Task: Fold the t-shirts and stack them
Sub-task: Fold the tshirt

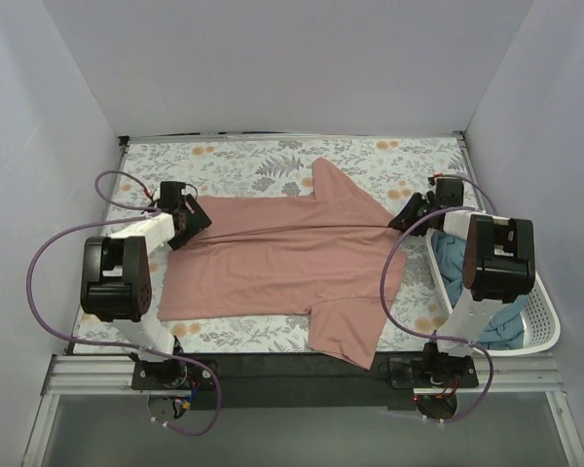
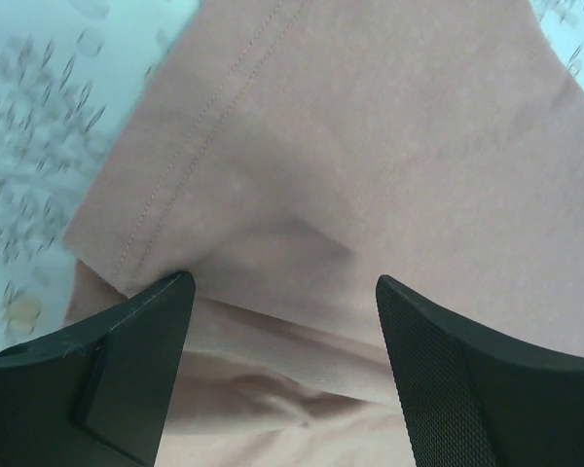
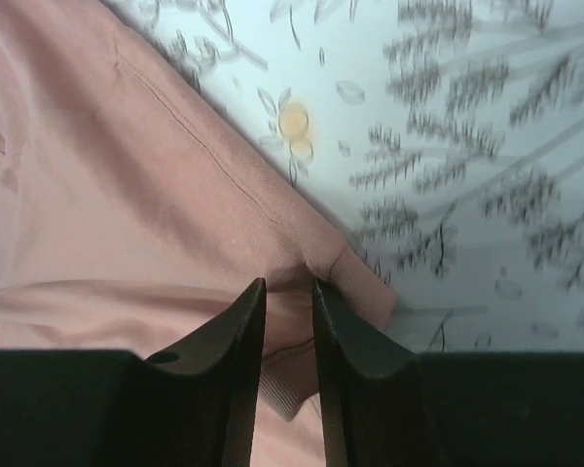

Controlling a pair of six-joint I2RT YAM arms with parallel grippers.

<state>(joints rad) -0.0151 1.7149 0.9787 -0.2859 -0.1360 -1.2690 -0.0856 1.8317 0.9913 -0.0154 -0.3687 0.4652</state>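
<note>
The dusty-pink t-shirt lies spread across the floral cloth, its upper half folded over along a crease, one sleeve pointing to the back and one to the front. My left gripper stands over the shirt's left hem end. In the left wrist view its jaws are wide open, astride a raised fold of pink fabric. My right gripper is at the neck end, and in the right wrist view it is slightly open, astride the ribbed collar of the pink t-shirt. The teal-blue t-shirt lies crumpled in the basket.
The floral-patterned cloth covers the table. A white slotted basket stands at the right edge, beside the right arm. White walls close in the left, back and right sides. A metal rail runs along the near edge.
</note>
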